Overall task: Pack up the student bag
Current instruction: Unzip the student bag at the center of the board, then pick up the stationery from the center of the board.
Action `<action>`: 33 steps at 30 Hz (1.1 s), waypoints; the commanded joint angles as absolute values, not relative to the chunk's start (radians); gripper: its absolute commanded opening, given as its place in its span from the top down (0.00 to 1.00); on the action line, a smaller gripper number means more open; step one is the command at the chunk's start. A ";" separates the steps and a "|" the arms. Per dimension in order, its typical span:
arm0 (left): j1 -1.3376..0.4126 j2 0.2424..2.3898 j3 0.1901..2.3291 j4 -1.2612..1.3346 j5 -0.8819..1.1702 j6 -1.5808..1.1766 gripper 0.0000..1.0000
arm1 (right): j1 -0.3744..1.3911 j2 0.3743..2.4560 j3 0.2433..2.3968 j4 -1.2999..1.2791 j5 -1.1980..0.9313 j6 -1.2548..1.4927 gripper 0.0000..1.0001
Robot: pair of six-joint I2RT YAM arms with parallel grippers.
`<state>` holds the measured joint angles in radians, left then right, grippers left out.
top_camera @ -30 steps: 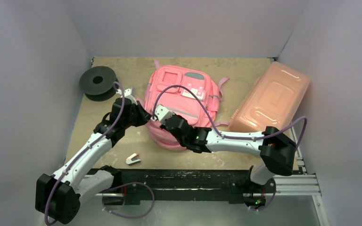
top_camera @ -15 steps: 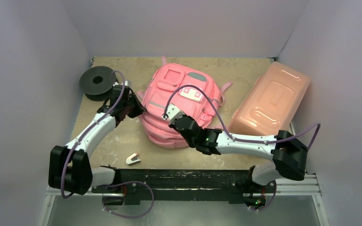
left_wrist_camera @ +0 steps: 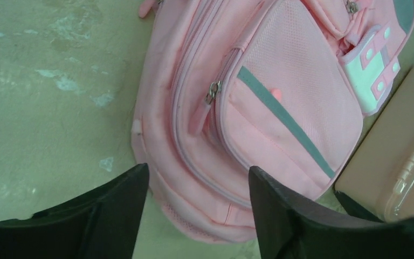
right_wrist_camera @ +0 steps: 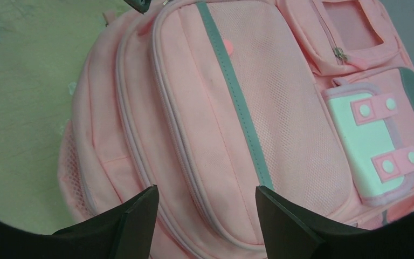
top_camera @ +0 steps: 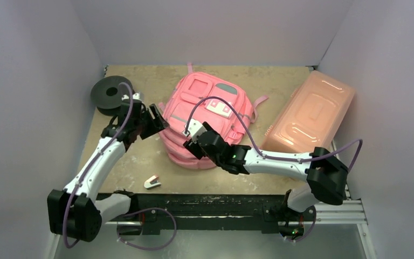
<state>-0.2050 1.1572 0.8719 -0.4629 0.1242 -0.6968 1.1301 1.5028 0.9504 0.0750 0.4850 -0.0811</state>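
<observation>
Student bag (top_camera: pixel 210 108), pink fabric backpack w/ grey stripe, lies flat at frame centre on tan table (top_camera: pixel 140 156). Left gripper (left_wrist_camera: pixel 197 168) by bag's frame-left edge, jaws spread, empty. Right gripper (right_wrist_camera: pixel 206 189) above front pocket, jaws spread, empty.

Scuffed tan tabletop (top_camera: pixel 156 78) between plain pale lilac walls (top_camera: pixel 210 27), under soft even light.

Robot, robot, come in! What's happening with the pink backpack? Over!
Left gripper open, empty. Right gripper open, empty. Pink fabric backpack lying flat, unheld, visible zippers shut. Nothing blocking.
</observation>
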 commanded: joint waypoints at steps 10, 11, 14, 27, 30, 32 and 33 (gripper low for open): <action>-0.196 0.770 0.785 -0.885 -0.092 -0.826 0.12 | 1.116 1.541 1.078 0.004 0.359 0.069 0.24; -0.196 0.758 0.770 -0.928 -0.116 -0.889 0.11 | 1.116 1.537 1.077 0.003 0.356 0.074 0.24; -0.196 0.768 0.700 -1.060 -0.076 -1.102 0.11 | 1.115 1.514 1.059 0.020 0.329 0.080 0.22; -0.198 0.612 0.555 -1.244 -0.017 -1.558 0.03 | 1.115 1.541 1.055 -0.025 0.382 0.054 0.22; -0.196 0.632 0.555 -1.237 -0.021 -1.620 0.03 | 1.115 1.536 1.048 -0.020 0.370 0.052 0.22; -0.196 0.655 0.549 -1.227 0.016 -1.651 0.04 | 1.115 1.530 1.041 -0.021 0.370 0.049 0.22; -0.196 0.668 0.545 -1.217 0.043 -1.663 0.04 | 1.115 1.526 1.036 -0.020 0.371 0.048 0.22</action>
